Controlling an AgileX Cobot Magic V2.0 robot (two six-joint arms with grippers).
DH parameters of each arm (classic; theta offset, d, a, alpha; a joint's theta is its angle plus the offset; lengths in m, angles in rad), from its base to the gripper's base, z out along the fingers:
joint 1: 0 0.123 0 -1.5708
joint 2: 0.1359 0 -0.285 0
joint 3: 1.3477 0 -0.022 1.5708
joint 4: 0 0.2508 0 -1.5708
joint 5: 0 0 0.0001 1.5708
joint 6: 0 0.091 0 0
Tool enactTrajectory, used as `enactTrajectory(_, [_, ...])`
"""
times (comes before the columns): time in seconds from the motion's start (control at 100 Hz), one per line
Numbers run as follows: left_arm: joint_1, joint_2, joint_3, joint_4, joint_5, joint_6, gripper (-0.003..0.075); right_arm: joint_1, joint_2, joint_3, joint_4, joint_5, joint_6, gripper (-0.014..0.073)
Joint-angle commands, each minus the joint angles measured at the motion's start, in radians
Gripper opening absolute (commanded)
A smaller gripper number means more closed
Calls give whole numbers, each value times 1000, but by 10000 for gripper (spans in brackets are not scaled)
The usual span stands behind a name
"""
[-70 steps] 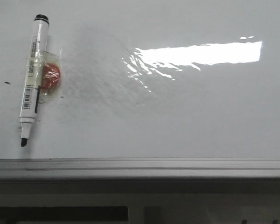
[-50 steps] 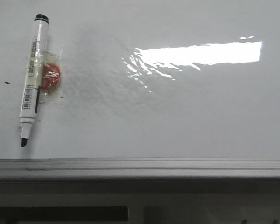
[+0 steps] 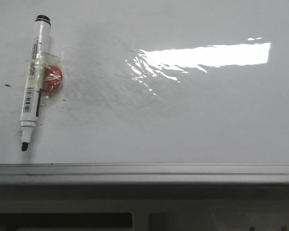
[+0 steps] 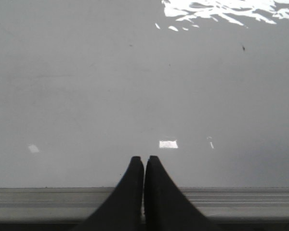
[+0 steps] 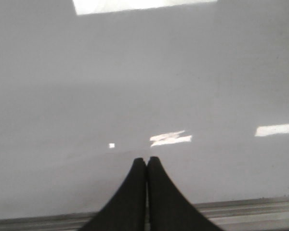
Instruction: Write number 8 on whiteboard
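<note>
The whiteboard (image 3: 183,120) fills the front view, glossy white with faint grey smudges and a bright glare patch. No number 8 shows on it. A white marker (image 3: 32,82) with a black tip lies uncapped at the board's left, its tip toward the near edge, with a red piece under clear tape (image 3: 52,79) stuck to its side. Neither arm shows in the front view. My left gripper (image 4: 144,159) is shut and empty over the board's near edge (image 4: 48,197). My right gripper (image 5: 147,160) is shut and empty over the board near its rail (image 5: 260,211).
A grey metal rail (image 3: 144,173) runs along the board's near edge. Small black ink specks (image 3: 7,85) sit left of the marker. A dark gap and a table frame show below the rail.
</note>
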Motion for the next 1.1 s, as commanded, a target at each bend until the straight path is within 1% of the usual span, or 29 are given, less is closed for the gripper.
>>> enactTrajectory(0.0, [1,-27,40,-8,-46,-5,-20,-7,-22,14,-6,-26,-4,-63])
enactTrajectory(0.15, [1,-27,40,20,-62,-5,-20,-7,-22,14,-6,-26,-4,-63])
enactTrajectory(0.35, [1,-27,40,19,-141,-5,-20,-7,-22,14,-8,-24,-4,-63])
enactTrajectory(0.46, [1,-27,40,19,-167,-5,-20,-7,-22,14,-8,-68,-4,-63])
enactTrajectory(0.57, [1,-27,40,19,-167,-5,-20,-7,-22,14,-8,-153,-4,-63])
enactTrajectory(0.64, [1,-27,40,69,-169,-5,-20,-7,-22,14,-8,-197,-4,-63])
enactTrajectory(0.889, [1,-27,40,70,-225,-5,-20,-7,-22,14,-5,-213,-4,-63])
enactTrajectory(1.009, [1,-27,40,58,-260,-5,-20,-7,-22,14,5,-324,-2,-63])
enactTrajectory(1.089, [1,-27,40,23,-301,-5,-20,-7,-22,14,52,-415,45,-63])
